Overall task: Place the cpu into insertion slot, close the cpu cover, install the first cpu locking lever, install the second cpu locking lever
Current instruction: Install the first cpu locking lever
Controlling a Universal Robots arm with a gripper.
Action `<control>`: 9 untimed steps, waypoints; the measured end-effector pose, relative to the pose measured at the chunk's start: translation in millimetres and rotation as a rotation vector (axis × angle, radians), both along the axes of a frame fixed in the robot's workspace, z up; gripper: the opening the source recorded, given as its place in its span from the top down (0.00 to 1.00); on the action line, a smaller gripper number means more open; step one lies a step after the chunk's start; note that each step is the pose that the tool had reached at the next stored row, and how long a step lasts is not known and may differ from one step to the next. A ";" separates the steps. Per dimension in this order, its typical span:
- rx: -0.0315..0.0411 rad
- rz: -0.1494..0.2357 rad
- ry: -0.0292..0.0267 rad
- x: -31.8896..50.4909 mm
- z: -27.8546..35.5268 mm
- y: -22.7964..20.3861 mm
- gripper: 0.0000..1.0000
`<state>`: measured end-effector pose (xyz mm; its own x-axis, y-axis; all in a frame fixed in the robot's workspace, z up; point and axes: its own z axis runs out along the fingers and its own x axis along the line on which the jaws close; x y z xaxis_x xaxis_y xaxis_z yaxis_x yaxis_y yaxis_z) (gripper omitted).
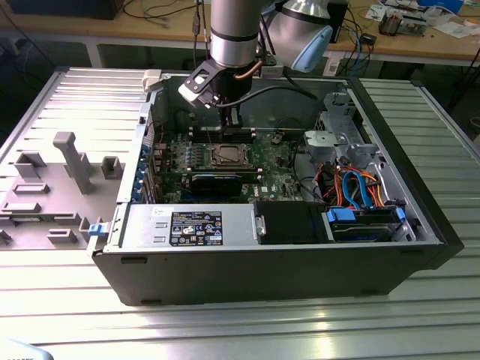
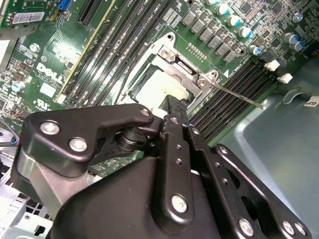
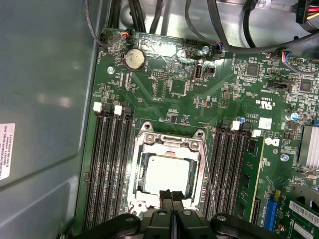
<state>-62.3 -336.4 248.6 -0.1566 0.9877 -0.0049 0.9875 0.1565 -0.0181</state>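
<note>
First wrist view: gripper (image 3: pixel 172 198) fingers are pressed together with nothing between them, tips over one edge of the cpu (image 3: pixel 164 172). Cpu lies flat in the insertion slot (image 3: pixel 142 175), silver top up; it's square, edges parallel to the memory slots (image 3: pixel 107 169). Cpu cover (image 3: pixel 201 167) lies down around it. Thin lever (image 2: pixel 239 94) runs along the socket side, angled slightly outward. Motherboard (image 3: pixel 169 89) sits in the open case (image 1: pixel 285 262).
</note>
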 end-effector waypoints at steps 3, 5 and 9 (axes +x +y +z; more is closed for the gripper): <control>0.0000 0.002 0.0000 0.0 0.0 0.0 0.89; 0.0000 0.004 0.0000 0.0 0.0 0.0 0.89; 0.0000 0.009 0.0000 -0.1 0.0 0.0 0.89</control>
<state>-62.4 -336.4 248.6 -0.1653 0.9862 -0.0048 0.9861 0.1651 -0.0181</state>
